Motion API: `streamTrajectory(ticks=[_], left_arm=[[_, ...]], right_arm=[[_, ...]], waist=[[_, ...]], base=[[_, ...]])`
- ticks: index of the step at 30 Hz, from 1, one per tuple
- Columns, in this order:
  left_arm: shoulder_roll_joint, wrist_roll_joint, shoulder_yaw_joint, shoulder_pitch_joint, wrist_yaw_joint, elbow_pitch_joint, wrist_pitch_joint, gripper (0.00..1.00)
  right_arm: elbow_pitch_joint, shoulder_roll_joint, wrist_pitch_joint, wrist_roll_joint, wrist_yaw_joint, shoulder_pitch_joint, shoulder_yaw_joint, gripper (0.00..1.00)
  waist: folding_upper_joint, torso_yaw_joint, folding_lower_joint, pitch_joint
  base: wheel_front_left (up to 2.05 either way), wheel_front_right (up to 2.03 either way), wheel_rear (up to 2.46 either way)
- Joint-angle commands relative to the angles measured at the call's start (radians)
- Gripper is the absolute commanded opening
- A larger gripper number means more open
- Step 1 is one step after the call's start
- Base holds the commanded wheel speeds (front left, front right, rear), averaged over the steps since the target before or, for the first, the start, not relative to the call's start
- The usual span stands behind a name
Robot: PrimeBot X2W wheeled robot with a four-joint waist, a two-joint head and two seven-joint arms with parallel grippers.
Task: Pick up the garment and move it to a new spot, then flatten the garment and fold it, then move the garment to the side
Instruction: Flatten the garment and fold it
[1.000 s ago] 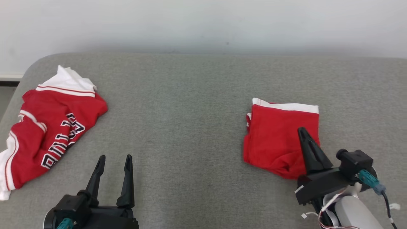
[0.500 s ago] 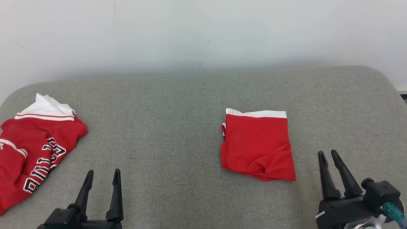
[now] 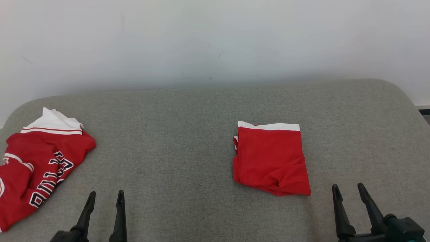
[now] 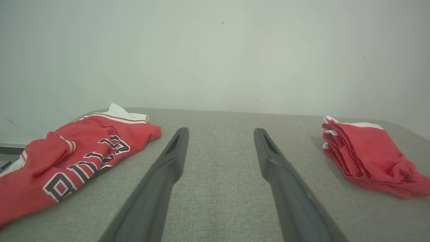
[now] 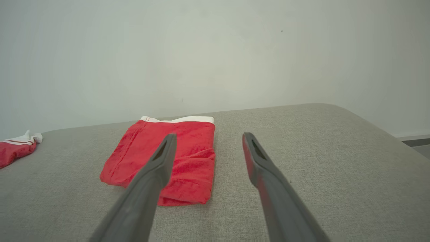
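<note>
A crumpled jersey (image 3: 40, 168) is seen leftmost. Just right of it the left gripper (image 3: 106, 193) is held spread, empty. Well right of the jersey the garment (image 3: 272, 158) is laid folded, its task judged finished. Farther right, the right gripper (image 3: 347, 185) is spread, empty.

Left gripper (image 3: 105, 195) and right gripper (image 3: 347, 186): both low, fingers spread apart, pointing forward, empty.

White-edged red garment (image 3: 271, 161), grey surface (image 3: 181, 141)
</note>
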Motion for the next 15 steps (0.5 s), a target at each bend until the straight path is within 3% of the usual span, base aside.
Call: streamTrajectory(ticks=[1,15], left_arm=[[0.0,0.005,0.002,0.013,-0.006,-0.002,-0.001,1.0],[0.0,0.026,-0.014,0.035,-0.014,0.002,-0.001,1.0]], right_arm=[[-0.002,0.004,0.0,-0.003,-0.002,0.013,0.001,1.0],[0.018,-0.003,0.0,-0.005,-0.002,0.0,0.038,1.0]], waist=[[0.0,0.004,0.0,-0.002],[0.0,0.048,0.0,-0.012]], base=[[0.0,0.0,0.0],[0.0,0.0,0.0]])
